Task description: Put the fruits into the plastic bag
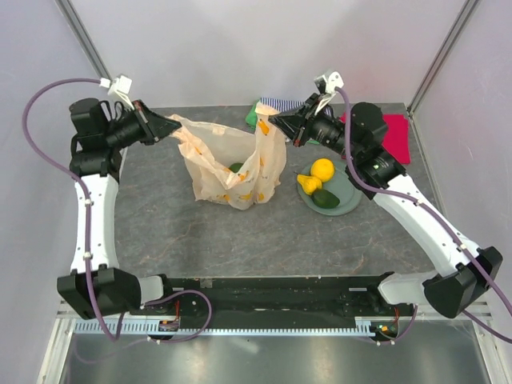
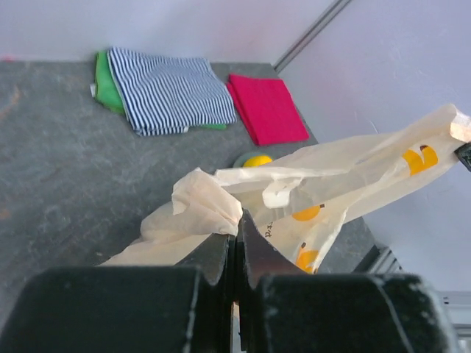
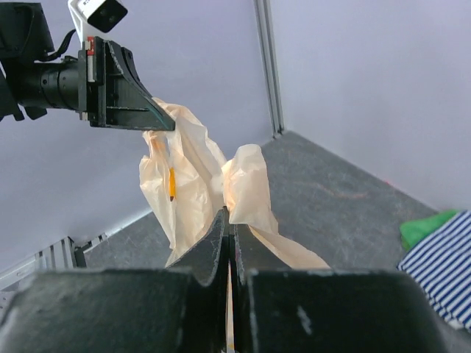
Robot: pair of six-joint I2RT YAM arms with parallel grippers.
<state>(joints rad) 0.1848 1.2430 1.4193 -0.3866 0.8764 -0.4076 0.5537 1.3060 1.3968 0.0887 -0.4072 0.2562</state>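
On your left, the left gripper (image 1: 176,130) is pinched tight on one handle of the plastic bag (image 1: 216,164), holding that side up; the bag stands between your two arms with its mouth stretched wide, and one green fruit (image 1: 237,168), likely the lime, sits inside; the right gripper (image 1: 275,121) is clamped shut on the opposite handle; further right, the lemon (image 1: 322,169), pear (image 1: 309,183) and avocado (image 1: 325,198) lie on the plate (image 1: 353,194), not yet bagged; the grapes you cannot see; so I judge one fruit done, at least three left.
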